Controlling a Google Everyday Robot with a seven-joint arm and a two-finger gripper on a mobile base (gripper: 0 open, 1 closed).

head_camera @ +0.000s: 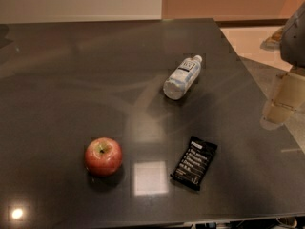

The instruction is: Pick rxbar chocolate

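The gripper [280,101] hangs at the right edge of the counter [57,80], above its surface, and it is wide open. The rxbar chocolate [194,162] lies flat on the counter in the front part, to the left of the gripper and nearer to the front edge, well apart from it. Its long axis runs from front to back, the far end leaning a little to the right. It is a black flat wrapper with lines of white text. The red apple [103,156] stands to its left, the water bottle [182,78] lies further back
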